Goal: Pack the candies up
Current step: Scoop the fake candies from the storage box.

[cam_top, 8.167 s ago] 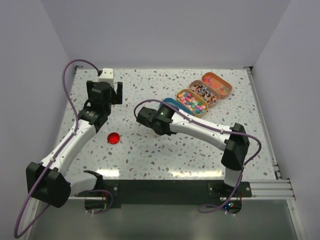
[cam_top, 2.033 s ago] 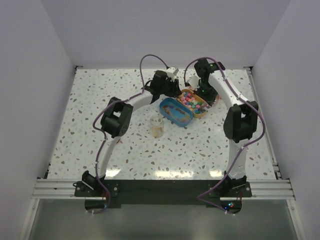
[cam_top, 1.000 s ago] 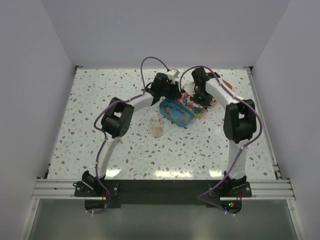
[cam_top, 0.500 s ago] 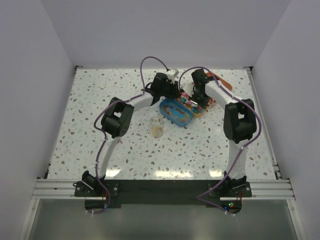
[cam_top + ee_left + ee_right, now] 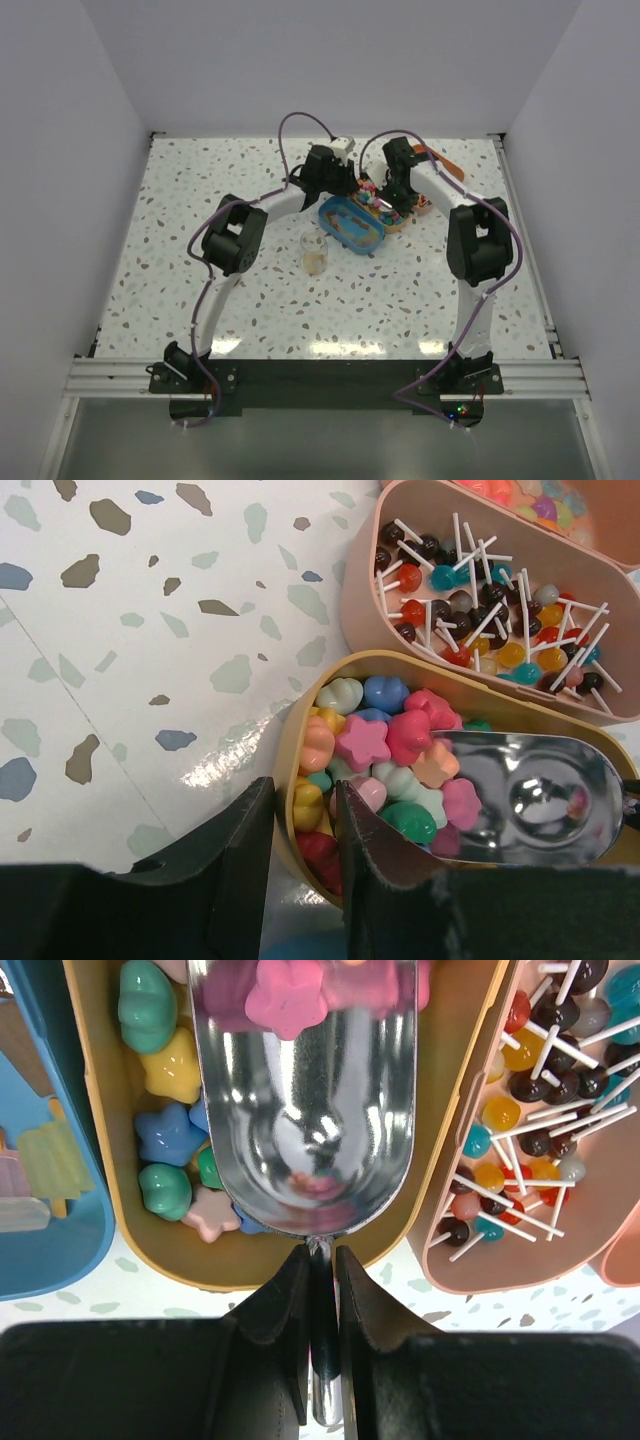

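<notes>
Pinching the scoop (image 5: 305, 1110) by its handle, the right gripper (image 5: 320, 1260) is resting the bowl among the candies (image 5: 362, 742) in the yellow tin (image 5: 420, 670); tilting risks spilling them. The left gripper (image 5: 305, 810) is straddling the tin's wall narrowly, grip unclear, so the tin could slide.

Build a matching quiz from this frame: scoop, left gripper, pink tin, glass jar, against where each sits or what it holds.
Things:
1. scoop
2. left gripper
3. pink tin
4. glass jar

Places or states:
A. holds lollipops
B. stands apart on the table, nearer the arm bases than the tins
C. fingers either side of the yellow tin's rim
D. handle clamped in the right gripper, bowl among the candies

Pairs: 1-D, 2-C, 3-A, 4-B
</notes>
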{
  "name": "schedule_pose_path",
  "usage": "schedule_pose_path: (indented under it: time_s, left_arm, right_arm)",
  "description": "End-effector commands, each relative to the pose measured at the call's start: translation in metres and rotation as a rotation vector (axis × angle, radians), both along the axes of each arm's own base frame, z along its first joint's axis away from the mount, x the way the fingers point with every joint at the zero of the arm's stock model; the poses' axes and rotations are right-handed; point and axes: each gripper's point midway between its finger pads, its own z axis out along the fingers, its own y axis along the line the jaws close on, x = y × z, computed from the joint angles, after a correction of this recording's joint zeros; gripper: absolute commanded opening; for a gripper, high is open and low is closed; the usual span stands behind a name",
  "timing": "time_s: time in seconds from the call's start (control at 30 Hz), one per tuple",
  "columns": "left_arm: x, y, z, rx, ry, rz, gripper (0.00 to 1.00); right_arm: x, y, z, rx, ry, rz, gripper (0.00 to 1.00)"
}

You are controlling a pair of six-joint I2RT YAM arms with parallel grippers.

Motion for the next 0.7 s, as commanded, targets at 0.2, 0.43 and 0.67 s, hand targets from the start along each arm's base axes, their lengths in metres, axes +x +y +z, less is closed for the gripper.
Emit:
schedule_pose_path:
  time_s: [0.2,0.43,0.67]
  left_arm:
    - [-0.008,-0.01,0.031,-0.044,-0.014,-0.013,0.34]
    - [-0.007,-0.005,0.036,-0.039,-0.017,0.003,0.34]
    - [-0.009,-0.002,0.041,-0.037,-0.021,0.008,0.33]
  right_arm:
    - [0.01,0.015,0.033,0.139,-0.127,-0.048,0.0]
    - [-0.005,0.008,0.031,0.102,-0.084,-0.03,0.0]
    - [0.0,0.022,0.029,0.179,-0.107,0.004,0.0]
